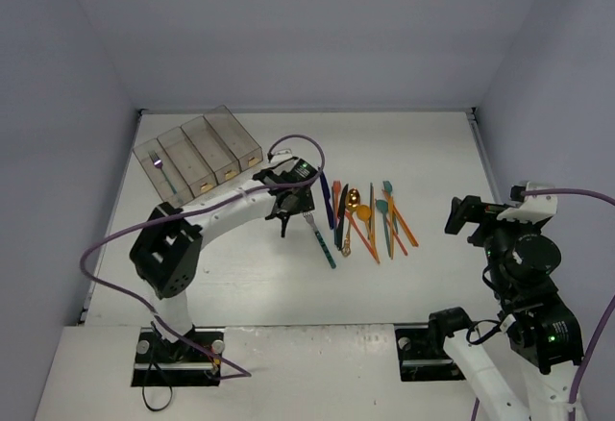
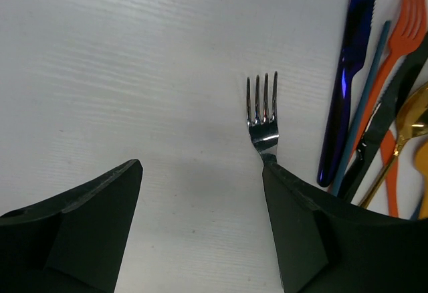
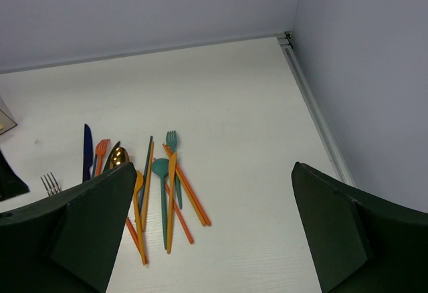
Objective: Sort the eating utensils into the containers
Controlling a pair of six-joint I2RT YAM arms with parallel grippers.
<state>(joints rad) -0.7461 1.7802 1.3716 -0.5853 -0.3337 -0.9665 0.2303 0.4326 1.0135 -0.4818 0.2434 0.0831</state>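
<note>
White table (image 2: 134, 72) lies under my left claw (image 2: 200, 172), partly open and empty. The fork (image 2: 263, 116) sits off to one side, so my pinch might miss.

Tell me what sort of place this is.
Probably a robotics lab test cell, not a kitchen: plain walls box in a white table, a left arm and right arm are bolted at its near edge, and utensils lie loose near a row of clear bins.

Left arm (image 1: 226, 208): stretched forward and rightward, wrist angled down; left gripper (image 2: 200, 172) low, fingers spread apart. Right arm (image 1: 524, 260): folded back near its base; right gripper (image 3: 214, 182) raised, fingers wide apart.
</note>
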